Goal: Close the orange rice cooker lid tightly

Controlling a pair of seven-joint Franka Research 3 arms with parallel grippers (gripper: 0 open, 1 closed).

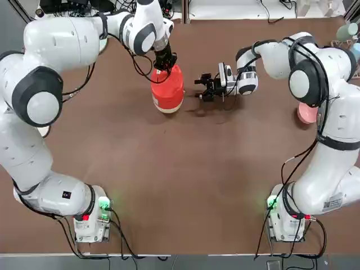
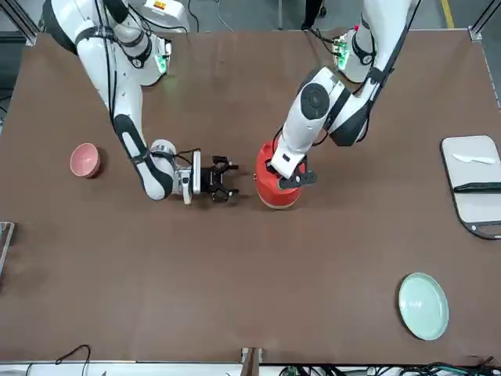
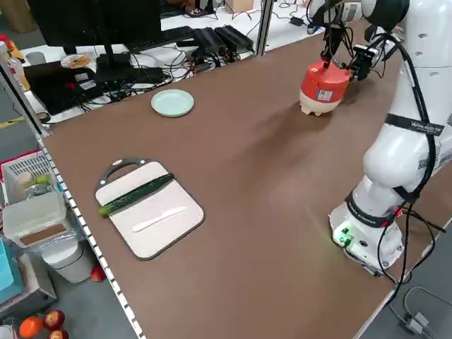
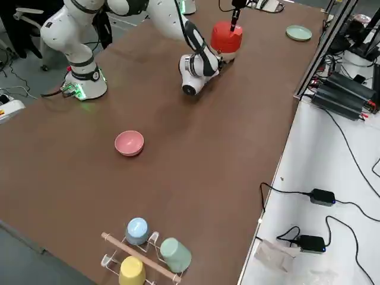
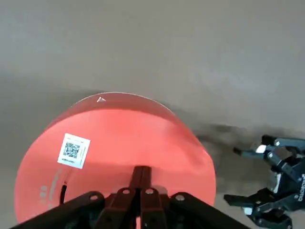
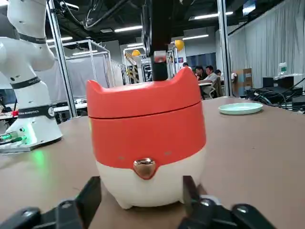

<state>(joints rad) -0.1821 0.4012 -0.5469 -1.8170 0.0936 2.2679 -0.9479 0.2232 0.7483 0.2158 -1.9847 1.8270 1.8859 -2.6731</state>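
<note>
The left arm reaches out and bends down over the rice cooker, its pincer closed narrow, the two fingers together at the top of the lid. The right arm comes in low from the cooker's right, its pincer lying level just beside the cooker and pointing at its latch. That pincer's fingers are apart, with nothing between them.

The rice cooker stands upright on the brown tabletop, out in front of the robot and between the two pincers. The lid is down on the body, with a thin seam running round; whether the latch has caught, I cannot tell. Beyond the cooker, past the tabletop's far edge, are a white desk and a monitor. Seated people show farther back in the room.

Well to the cooker's left lies a chopping board with a cucumber and a white knife on it. Also to the cooker's left, but farther from the robot, is a pale green plate. The left arm covers part of the cooker from above. To the cooker's right, past the right pincer, sits a pink bowl; farther right is a rack with blue, yellow and green cups.
</note>
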